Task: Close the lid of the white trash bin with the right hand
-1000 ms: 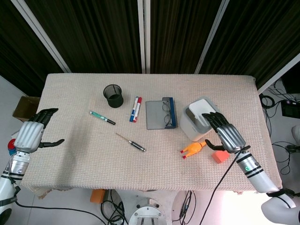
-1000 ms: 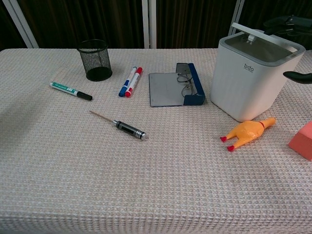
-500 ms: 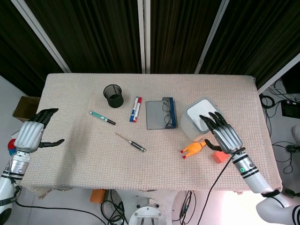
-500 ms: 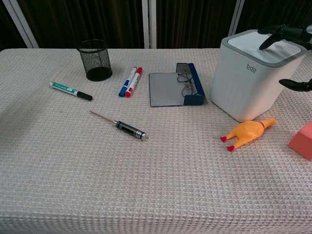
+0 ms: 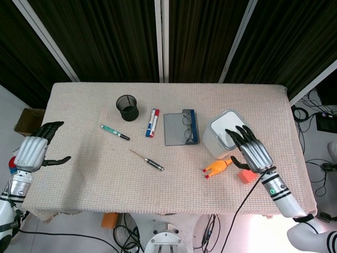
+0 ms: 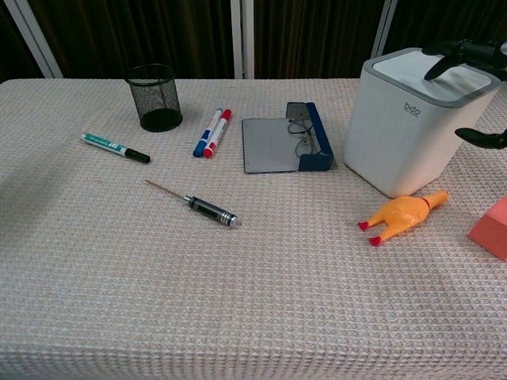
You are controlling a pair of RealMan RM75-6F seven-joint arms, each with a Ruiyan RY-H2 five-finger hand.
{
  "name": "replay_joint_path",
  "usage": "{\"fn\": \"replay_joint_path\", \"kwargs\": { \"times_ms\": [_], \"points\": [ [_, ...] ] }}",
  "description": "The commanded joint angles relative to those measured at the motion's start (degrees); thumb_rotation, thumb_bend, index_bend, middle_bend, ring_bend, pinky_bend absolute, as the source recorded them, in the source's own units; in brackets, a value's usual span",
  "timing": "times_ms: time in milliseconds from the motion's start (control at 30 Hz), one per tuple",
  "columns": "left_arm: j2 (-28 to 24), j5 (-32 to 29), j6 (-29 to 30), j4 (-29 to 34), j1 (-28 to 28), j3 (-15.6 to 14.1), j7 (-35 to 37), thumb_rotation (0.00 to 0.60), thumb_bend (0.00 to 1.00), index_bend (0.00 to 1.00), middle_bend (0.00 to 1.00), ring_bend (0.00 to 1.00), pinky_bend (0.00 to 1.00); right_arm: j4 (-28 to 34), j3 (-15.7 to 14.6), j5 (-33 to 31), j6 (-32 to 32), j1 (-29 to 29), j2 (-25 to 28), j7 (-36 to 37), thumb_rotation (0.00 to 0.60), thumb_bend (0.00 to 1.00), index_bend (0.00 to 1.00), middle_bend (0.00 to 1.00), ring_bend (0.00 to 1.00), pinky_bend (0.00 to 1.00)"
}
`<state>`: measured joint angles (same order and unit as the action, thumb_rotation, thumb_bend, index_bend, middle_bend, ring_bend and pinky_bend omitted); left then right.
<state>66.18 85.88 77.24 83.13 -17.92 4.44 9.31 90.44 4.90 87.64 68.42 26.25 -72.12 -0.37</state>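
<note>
the right hand (image 5: 249,149) is spread flat, fingers apart and holding nothing, its fingertips (image 6: 441,62) resting on or just above the lid (image 6: 416,73) of the white trash bin (image 6: 404,127); whether they actually touch cannot be told. a flat palm suits pressing a lid down rather than gripping it, and the lid now sits level in the bin's grey rim, so the closing looks done or very nearly so. the bin stands on the right side of the worktop (image 5: 95,174), just right of the glasses case (image 5: 180,128) with spectacles lying on it. a rubber chicken toy (image 6: 400,215) lies just in front of the bin and an orange block (image 5: 245,176) lies under the right wrist, both low enough not to hinder the press. farther left lie two markers (image 5: 152,122), a mesh pen cup (image 5: 127,107), a green pen (image 5: 115,132) and a screwdriver (image 5: 148,160). the left hand (image 5: 32,152) hovers open at the worktop's far left edge, out of the way since only the right is needed.
</note>
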Motion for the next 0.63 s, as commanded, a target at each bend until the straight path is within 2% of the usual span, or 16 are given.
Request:
{"fn": "replay_joint_path", "kwargs": {
  "times_ms": [33,167,233,300,433,633],
  "points": [
    [-0.6,0.5,0.9,0.9,0.6,-0.2,-1.0,0.465,0.10,0.11,0.14,0.12,0.26,-0.5,0.3,5.4,10.3,-3.4,-0.3,-0.2,0.600,0.30,0.00,0.08,0.00,0.00],
    [-1.7,1.3,3.2,3.0,2.4,-1.4,-4.0,0.465,0.10,0.11,0.14,0.12,0.26,1.0,-1.1,4.5,17.6,-9.4,1.8,-6.4,0.600,0.29,0.00,0.00,0.00,0.00],
    [-2.3,1.8,4.8,4.5,4.2,-2.7,-6.7,0.461,0.10,0.11,0.14,0.12,0.26,0.9,-1.6,1.5,22.2,-14.1,1.3,-10.5,0.600,0.29,0.00,0.00,0.00,0.00],
    [-2.3,1.9,6.8,5.7,6.2,-3.7,-8.5,0.452,0.09,0.11,0.14,0.12,0.26,-1.0,-2.0,-1.4,25.5,-17.8,0.4,-11.3,0.600,0.29,0.00,0.00,0.00,0.00],
    [-1.6,2.5,10.8,5.8,10.3,-5.7,-11.3,0.391,0.09,0.11,0.14,0.12,0.26,-5.8,-2.5,-8.5,26.6,-23.9,-0.5,-4.5,0.600,0.29,0.00,0.00,0.00,0.00],
    [-0.2,2.8,11.9,4.4,12.2,-6.4,-8.2,0.388,0.09,0.11,0.14,0.12,0.26,-14.5,-1.8,-10.6,24.9,-25.9,-3.3,1.8,0.600,0.29,0.00,0.00,0.00,0.00]
  ]
}}
